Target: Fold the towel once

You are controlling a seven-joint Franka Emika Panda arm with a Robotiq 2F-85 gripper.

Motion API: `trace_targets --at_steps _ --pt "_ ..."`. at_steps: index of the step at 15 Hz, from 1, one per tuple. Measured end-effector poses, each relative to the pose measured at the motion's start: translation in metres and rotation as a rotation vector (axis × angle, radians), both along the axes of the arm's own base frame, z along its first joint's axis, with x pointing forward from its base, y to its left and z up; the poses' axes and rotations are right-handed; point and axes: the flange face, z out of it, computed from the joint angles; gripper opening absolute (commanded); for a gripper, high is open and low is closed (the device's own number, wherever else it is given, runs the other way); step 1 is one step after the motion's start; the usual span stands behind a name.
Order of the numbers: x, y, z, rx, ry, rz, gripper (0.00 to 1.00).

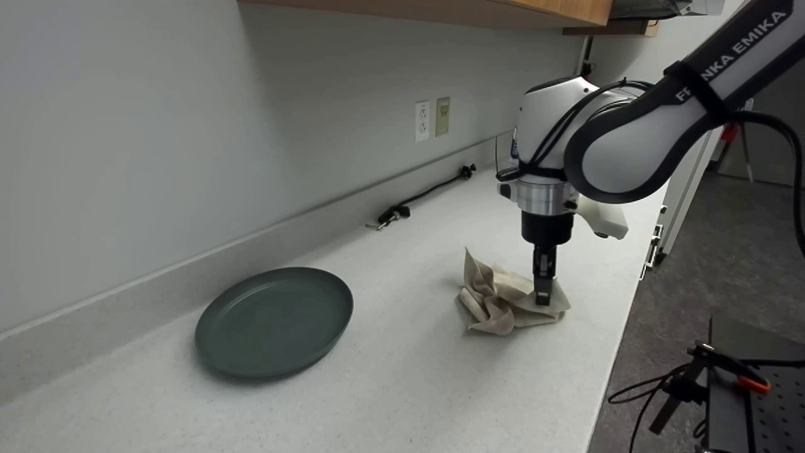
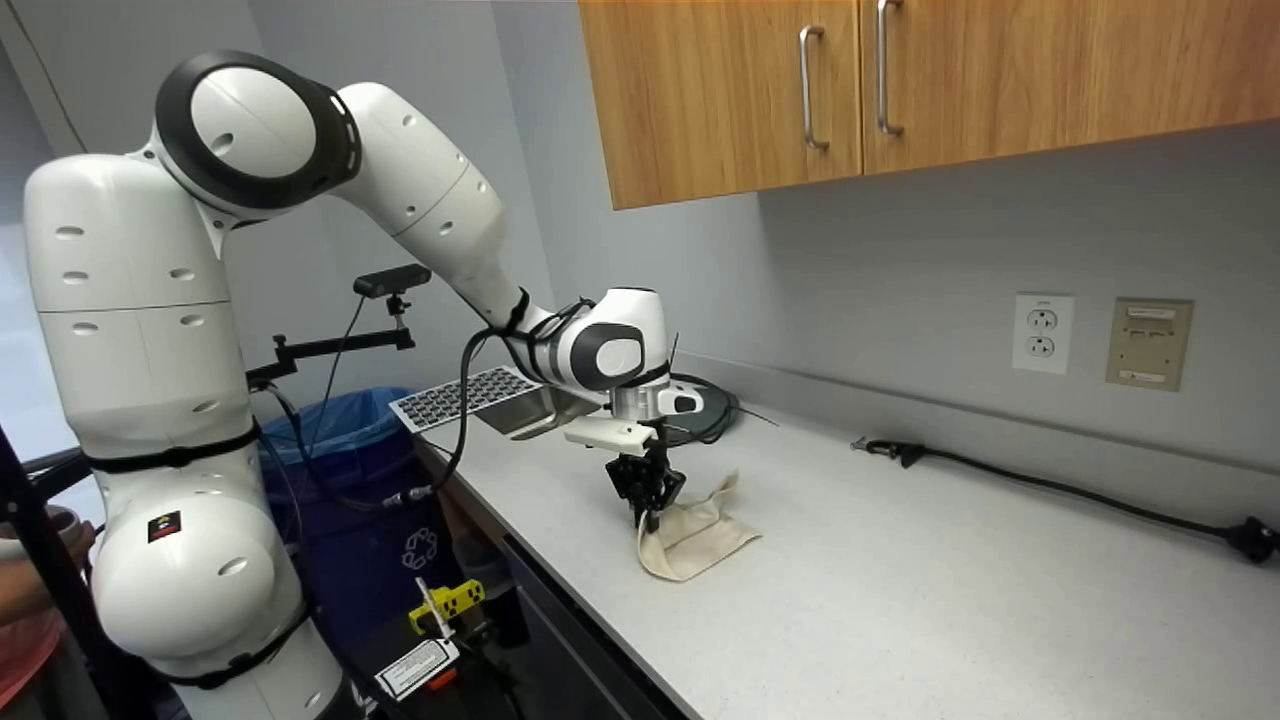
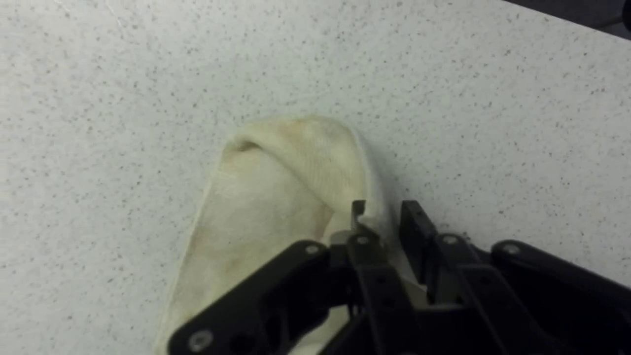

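A beige towel (image 1: 503, 318) lies crumpled on the white counter, with one corner standing up. In an exterior view, the towel (image 2: 705, 545) shows a curled edge beside the fingers. In the wrist view, the towel (image 3: 256, 197) has its far end folded over, and a raised edge runs between my fingers. My gripper (image 3: 384, 209) is partly open, its fingers on either side of that edge. A gap shows between the cloth and the right finger. The gripper points down at the towel in both exterior views (image 1: 543, 299) (image 2: 648, 520). The towel's part under the gripper is hidden.
A dark green plate (image 1: 273, 324) lies on the counter by the wall. A black cable with a clamp (image 1: 434, 189) runs along the backsplash. Wooden cabinets (image 2: 730, 100) hang above. The counter's front edge (image 1: 619, 343) is close to the towel. A sink (image 2: 535, 410) is beyond the arm.
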Motion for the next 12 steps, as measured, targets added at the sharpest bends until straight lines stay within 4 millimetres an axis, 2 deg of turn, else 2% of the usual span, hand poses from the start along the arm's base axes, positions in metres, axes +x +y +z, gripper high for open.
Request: trace_targets --at_steps 4,7,10,11,12 --pt "0.007 -0.015 0.006 -0.003 -0.001 -0.032 0.0" --pt "0.013 -0.034 0.011 -0.014 -0.011 -0.079 0.0" --pt "0.017 -0.054 0.014 -0.094 -0.033 -0.143 0.0" --pt "0.017 -0.059 0.013 -0.128 -0.039 -0.162 0.27" --pt "0.017 -0.063 0.012 -0.16 -0.045 -0.179 0.28"
